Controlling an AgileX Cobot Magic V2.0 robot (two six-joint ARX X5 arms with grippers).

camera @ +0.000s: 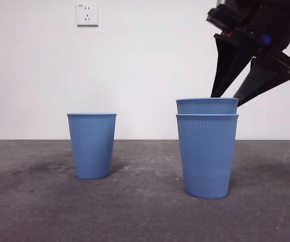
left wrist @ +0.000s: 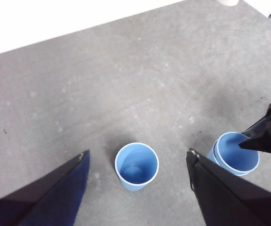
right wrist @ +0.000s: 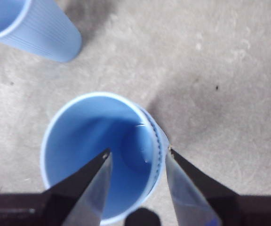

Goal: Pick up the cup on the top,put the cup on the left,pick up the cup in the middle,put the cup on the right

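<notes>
A stack of two blue ribbed cups stands right of centre: the inner cup [camera: 207,105] sits in the outer cup [camera: 207,156]. A single blue cup [camera: 92,146] stands to the left. My right gripper [camera: 227,99] comes down from the upper right, open. In the right wrist view the right gripper [right wrist: 139,150] has one jaw inside the inner cup [right wrist: 88,141] and one outside the stack's wall. My left gripper [left wrist: 137,152] is open and empty, high above the single cup [left wrist: 136,165]. The stack [left wrist: 234,153] also shows there.
The grey table [camera: 145,212] stretches around the cups, with bare room between them and in front. A white wall with a socket [camera: 87,14] stands behind. The single cup [right wrist: 36,26] shows beside the stack in the right wrist view.
</notes>
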